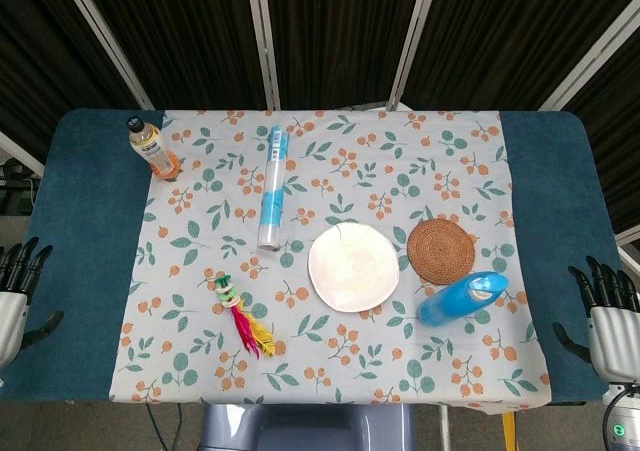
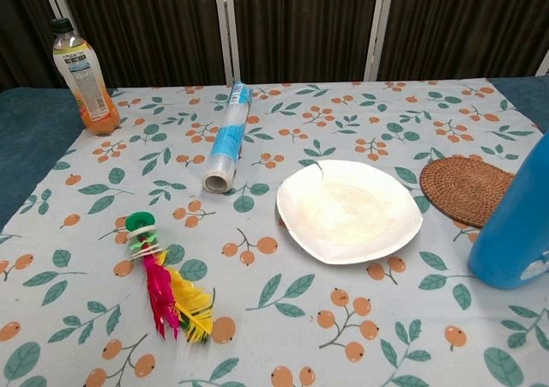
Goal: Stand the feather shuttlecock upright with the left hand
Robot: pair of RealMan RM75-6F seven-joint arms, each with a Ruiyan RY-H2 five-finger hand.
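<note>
The feather shuttlecock point(image 1: 243, 317) lies flat on the floral tablecloth near the front left, its green and white base pointing away from me and its red and yellow feathers toward me; the chest view shows the shuttlecock point(image 2: 163, 280) at lower left. My left hand point(image 1: 18, 289) hangs off the table's left edge with its fingers spread, far from the shuttlecock and holding nothing. Beyond the right edge, my right hand point(image 1: 606, 309) is also spread and empty. Neither hand appears in the chest view.
A white plate point(image 1: 353, 266) sits mid-table, with a woven coaster point(image 1: 441, 250) and a blue bottle point(image 1: 462, 298) to its right. A rolled blue-and-white tube point(image 1: 272, 184) lies behind the shuttlecock. An orange drink bottle point(image 1: 152, 147) stands at the back left.
</note>
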